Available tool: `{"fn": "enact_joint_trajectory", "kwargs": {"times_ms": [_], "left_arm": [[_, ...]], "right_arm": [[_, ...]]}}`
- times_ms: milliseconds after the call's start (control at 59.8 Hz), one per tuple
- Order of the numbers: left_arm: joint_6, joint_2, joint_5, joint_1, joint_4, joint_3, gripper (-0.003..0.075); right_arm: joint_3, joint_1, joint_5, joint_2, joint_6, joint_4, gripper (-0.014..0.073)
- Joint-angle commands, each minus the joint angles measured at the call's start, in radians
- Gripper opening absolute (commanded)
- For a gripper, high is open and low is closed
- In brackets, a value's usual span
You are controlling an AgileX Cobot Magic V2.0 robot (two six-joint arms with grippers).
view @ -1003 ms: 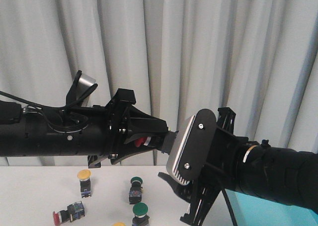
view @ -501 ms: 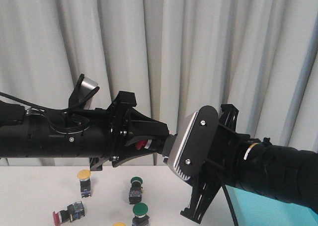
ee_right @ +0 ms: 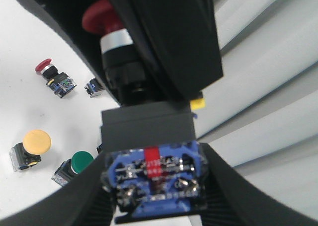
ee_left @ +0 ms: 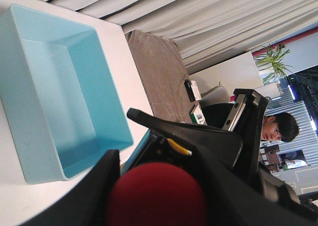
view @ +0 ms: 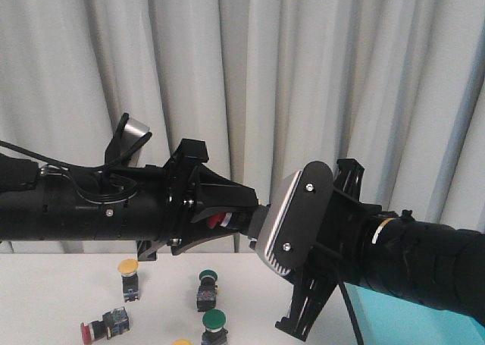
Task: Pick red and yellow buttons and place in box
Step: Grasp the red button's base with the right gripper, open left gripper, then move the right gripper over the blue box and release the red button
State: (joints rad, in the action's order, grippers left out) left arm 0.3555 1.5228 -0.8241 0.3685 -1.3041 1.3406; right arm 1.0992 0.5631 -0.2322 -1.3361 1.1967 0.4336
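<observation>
Two arms met in mid-air over the table, a button passing between them. On the table at the left lay a yellow button (view: pixel 129 268) standing upright, a second red button (view: pixel 92 331) on its side and two green ones (view: pixel 208 277), all well apart from the box.

The left gripper (view: pixel 220 216) was closed on the held button (view: pixel 214 221), its fingers clamped round the collar just behind the red cap. The right gripper (ee_right: pixel 154 186) pointed back at it, its fingers pressed to both sides of the blue block at the button's rear, so each arm seemed to grip one end. The box (view: pixel 409 326) sat below the right arm, at the table's right edge.

The button looked light and rigid: hard plastic, smooth on the domed cap and likely to slip there. The square rear block gave flat, parallel faces, the safer place to hold. I judged the exposed terminals on it the only delicate part.

The front view hid the right fingertips behind that arm's camera plate and showed only a sliver of red. The left wrist view alone showed the box was empty; the right wrist view alone showed the grip on the block
</observation>
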Motion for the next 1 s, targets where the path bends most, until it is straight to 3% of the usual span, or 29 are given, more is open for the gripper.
{"fn": "enact_joint_trajectory", "kwargs": {"times_ms": [0,117,368,518,618,769,986], "left_arm": [[-0.001,-0.029,0.003,0.005,-0.06,0.029,0.0085],[-0.001,-0.029,0.032,0.005,-0.059,0.029,0.015],[-0.001,-0.029,0.067,0.005,-0.068,0.029,0.0411],[0.0,-0.029,0.117,0.005,-0.111,0.029,0.0516],[0.003,-0.029,0.23,0.005,-0.154,0.029,0.0533],[0.08,-0.029,0.282,0.005,-0.154,0.029,0.0531],[0.088,-0.029,0.326,0.005,-0.148,0.029,0.0531]], "right_arm": [[0.034,0.006,0.065,0.028,-0.004,0.015,0.0002],[0.034,0.006,0.064,0.028,-0.004,0.015,0.0004],[0.034,0.006,0.061,0.028,-0.004,0.015,0.0006],[0.034,0.006,0.061,0.028,-0.004,0.014,0.0005],[0.034,0.006,0.061,0.028,-0.004,0.014,0.0005],[0.034,0.006,0.054,0.028,-0.004,0.014,0.0005],[0.034,0.005,0.046,0.028,-0.01,0.015,0.0005]]}}
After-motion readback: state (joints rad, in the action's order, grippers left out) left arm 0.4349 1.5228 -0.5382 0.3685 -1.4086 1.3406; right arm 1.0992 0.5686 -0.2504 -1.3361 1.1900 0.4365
